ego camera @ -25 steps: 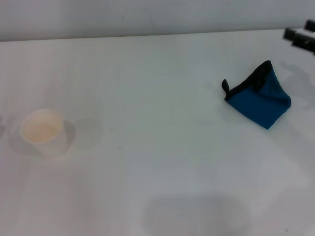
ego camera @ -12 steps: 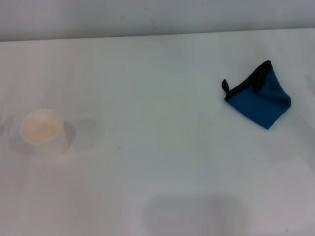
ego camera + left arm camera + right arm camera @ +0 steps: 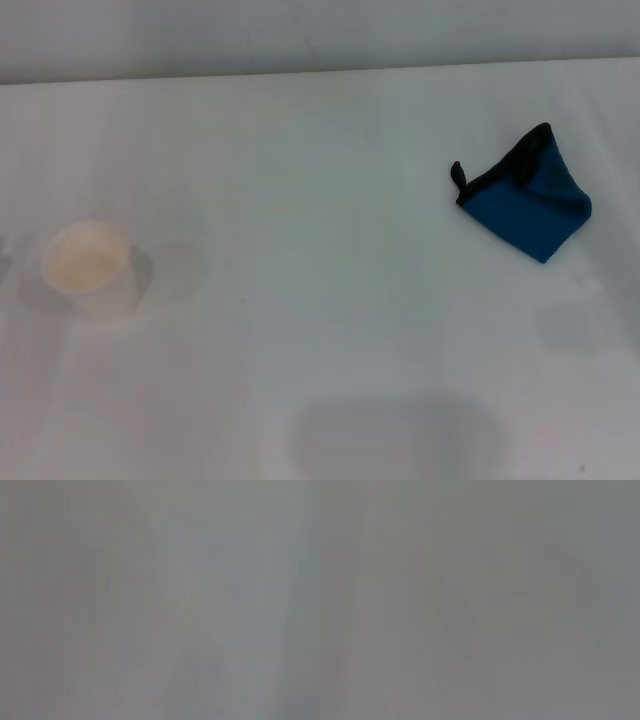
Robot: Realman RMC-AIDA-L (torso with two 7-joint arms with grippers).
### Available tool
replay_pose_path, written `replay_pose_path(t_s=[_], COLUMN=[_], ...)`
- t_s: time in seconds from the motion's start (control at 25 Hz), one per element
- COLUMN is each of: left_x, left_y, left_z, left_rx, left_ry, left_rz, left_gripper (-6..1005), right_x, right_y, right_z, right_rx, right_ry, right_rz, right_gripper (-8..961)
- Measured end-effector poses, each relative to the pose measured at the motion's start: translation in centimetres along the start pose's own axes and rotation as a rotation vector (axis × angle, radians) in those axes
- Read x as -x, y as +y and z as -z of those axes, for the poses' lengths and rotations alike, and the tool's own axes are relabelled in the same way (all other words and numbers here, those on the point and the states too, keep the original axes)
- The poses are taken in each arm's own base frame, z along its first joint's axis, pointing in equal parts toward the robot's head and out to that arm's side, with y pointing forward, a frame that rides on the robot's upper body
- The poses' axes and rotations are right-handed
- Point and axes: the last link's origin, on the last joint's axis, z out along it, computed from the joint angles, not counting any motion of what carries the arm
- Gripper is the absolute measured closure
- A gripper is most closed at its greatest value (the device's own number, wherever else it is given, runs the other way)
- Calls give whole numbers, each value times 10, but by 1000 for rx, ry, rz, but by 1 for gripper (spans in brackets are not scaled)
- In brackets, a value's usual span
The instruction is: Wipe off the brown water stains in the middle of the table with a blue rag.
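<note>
Neither gripper shows in any view, so how the jaws stand cannot be told; both wrist views give only a blank grey field. On the table (image 3: 320, 130) the blue rag (image 3: 530, 200) lies bunched in a peaked heap toward the right, its black-trimmed edge and small loop tab turned leftward. It looks soft, light and limp; the raised peak seems the best place to pinch. No brown stains are discernible mid-table. A paper cup (image 3: 88, 268) stands far left.
</note>
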Motion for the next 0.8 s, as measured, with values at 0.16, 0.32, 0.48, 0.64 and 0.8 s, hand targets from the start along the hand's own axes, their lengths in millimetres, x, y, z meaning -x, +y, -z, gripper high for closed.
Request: replay_pose_path(t_s=[0.16, 0.32, 0.48, 0.64, 0.8], left_x=[0, -1, -1, -1, -1], left_y=[1, 1, 2, 2, 2], left_z=[0, 0, -1, -2, -1], left_rx=[0, 1, 3, 3, 3], left_ry=[4, 6, 7, 8, 7], left_rz=[1, 1, 2, 3, 3], left_gripper=[123, 123, 123, 123, 123], right_x=[-4, -7, -8, -9, -9], right_y=[0, 1, 2, 3, 4], right_z=[0, 0, 0, 0, 0], right_rx=[-13, -19, -19, -18, -18], right_ry=[22, 35, 37, 37, 37], right_rz=[19, 25, 42, 43, 41], right_gripper=[92, 92, 92, 92, 92])
